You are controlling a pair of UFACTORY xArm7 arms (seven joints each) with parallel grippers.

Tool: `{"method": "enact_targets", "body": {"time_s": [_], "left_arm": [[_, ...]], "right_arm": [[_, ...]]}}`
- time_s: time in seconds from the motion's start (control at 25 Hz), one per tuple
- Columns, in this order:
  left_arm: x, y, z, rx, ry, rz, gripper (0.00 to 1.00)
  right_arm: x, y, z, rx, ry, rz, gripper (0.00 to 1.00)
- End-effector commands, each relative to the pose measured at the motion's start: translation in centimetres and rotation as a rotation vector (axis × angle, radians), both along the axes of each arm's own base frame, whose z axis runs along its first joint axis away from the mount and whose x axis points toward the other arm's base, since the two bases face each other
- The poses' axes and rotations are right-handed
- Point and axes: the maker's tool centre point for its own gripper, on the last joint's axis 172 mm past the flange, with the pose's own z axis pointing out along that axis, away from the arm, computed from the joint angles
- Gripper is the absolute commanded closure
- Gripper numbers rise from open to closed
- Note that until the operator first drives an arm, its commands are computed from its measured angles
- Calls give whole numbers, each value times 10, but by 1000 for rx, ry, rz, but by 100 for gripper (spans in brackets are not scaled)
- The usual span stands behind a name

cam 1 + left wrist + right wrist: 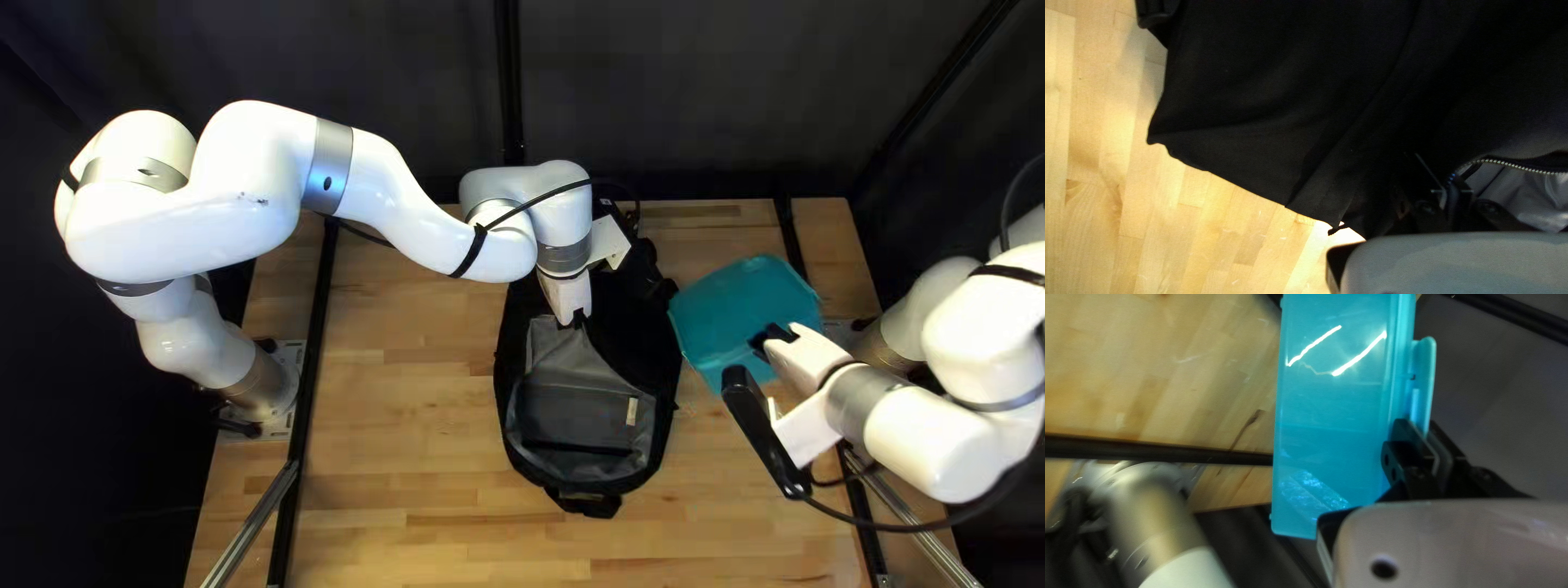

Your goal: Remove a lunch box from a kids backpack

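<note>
Holding black backpack [561, 419] by its opening in left jaws; clenching teal lunch box [1334, 414], outside it, by an edge flap [1429, 375] in right jaws. Might tilt or slip from so one-sided a hold, if swung.

Upper part of black backpack [582, 486] is partly hidden beneath left arm [435, 223] and left hand [577, 318] in top left view; pale label [631, 411] inside is too small to be read. Part of teal lunch box [740, 294] is covered by right hand [769, 337]. Right arm [914, 436] and table [414, 403] are cut off by edges. In left wrist view, backpack is cropped, left hand's grip obscured by darkness. In right wrist view, lunch box is cropped, handle [1428, 365] partly blocked by right hand.
</note>
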Motion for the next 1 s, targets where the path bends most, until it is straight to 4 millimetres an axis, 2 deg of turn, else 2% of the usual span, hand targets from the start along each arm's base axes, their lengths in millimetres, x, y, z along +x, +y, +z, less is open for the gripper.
{"method": "enact_targets", "body": {"time_s": [0.04, 0.24, 0.52, 1.0], "left_arm": [[0, 0, 0, 0, 0, 0, 100], [0, 0, 0, 0, 0, 0, 100], [0, 0, 0, 0, 0, 0, 100], [0, 0, 0, 0, 0, 0, 100]], "right_arm": [[-4, -27, -21, -49, -32, 7, 100], [-12, -41, -26, -76, -52, 17, 100], [-20, -43, -9, -107, -61, 19, 100], [-32, -61, -18, -101, -73, 19, 100]]}}
